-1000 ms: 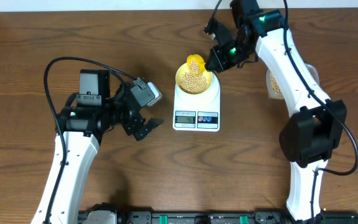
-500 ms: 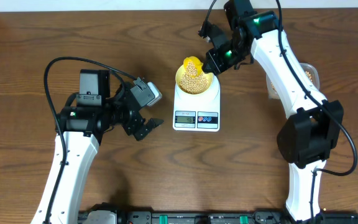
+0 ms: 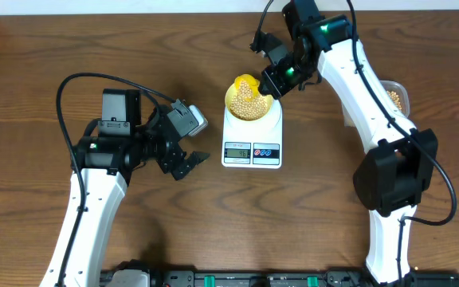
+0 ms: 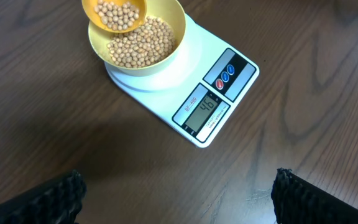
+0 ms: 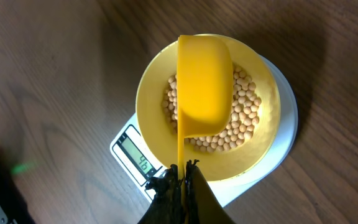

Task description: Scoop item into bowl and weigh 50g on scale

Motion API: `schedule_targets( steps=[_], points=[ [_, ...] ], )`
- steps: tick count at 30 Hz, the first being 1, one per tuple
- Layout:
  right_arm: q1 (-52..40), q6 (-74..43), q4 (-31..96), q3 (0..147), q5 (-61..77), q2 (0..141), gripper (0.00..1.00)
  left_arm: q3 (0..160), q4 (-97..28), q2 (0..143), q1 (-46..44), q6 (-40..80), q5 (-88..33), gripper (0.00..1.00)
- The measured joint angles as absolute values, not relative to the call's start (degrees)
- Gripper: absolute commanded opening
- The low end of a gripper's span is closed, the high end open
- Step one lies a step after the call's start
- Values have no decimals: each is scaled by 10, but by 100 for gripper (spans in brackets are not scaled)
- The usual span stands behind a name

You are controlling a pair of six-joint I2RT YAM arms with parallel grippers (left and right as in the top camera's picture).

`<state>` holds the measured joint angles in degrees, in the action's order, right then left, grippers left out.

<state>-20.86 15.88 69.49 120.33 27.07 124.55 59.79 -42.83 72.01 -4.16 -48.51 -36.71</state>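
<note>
The pale-yellow bowl (image 3: 233, 108) stands on the white scale (image 3: 252, 151) and holds a heap of tan beans (image 3: 250, 102). A yellow scoop (image 3: 245, 82) hangs over the bowl's far edge, and my right gripper (image 3: 272, 80) is shut on its thin handle. In the right wrist view the scoop (image 5: 204, 87) covers the middle of the bowl (image 5: 149, 106), with beans (image 5: 246, 118) beside it. The scale's display (image 5: 139, 159) reads 46. The scoop (image 4: 114, 14) carries beans. My left gripper (image 3: 188, 163) stands open and empty, left of the scale.
A clear tub (image 3: 395, 96) with beans sits at the right, partly hidden behind the right arm. Bare wooden table surrounds the scale. The left arm's cable loops over the table at the left.
The right gripper and scoop have turned slightly over the bowl. The left arm has not moved.
</note>
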Motion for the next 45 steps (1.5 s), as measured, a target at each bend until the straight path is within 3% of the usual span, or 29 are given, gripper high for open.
schedule_targets(
  steps=[45],
  points=[
    [-220, 200, 696, 1203, 239, 1246, 1, 598, -428, 720, -42, -485, -367, 98]
  ],
)
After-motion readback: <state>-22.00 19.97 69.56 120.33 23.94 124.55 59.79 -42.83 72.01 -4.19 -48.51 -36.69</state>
